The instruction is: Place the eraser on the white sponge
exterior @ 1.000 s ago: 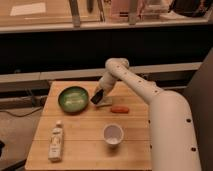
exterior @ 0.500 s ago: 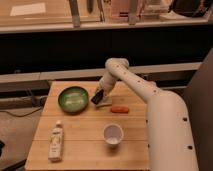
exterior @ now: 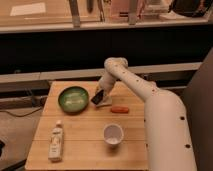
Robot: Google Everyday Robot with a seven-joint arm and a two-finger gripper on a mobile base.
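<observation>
Table point(exterior: 90, 150) count first: we see one eraser point(exterior: 98, 97), one sponge point(exterior: 104, 104), one green bowl point(exterior: 73, 98), one orange piece point(exterior: 120, 109), one white cup point(exterior: 113, 134) and one white bottle point(exterior: 56, 142). That's six things on the wood.

Gripper point(exterior: 99, 95) sits at the end of the white arm point(exterior: 150, 100), low over the middle of the table, and it's opening at the eraser. The eraser is tilted, its long axis running on a diagonal from upper right down to lower left, right above the sponge's left end; we can't tell if the two touch.

Around it: the bowl is just beside it on the left, the orange piece lies just right of the sponge, the cup stands nearer the front edge, and the bottle lies at the front left corner, well apart.
</observation>
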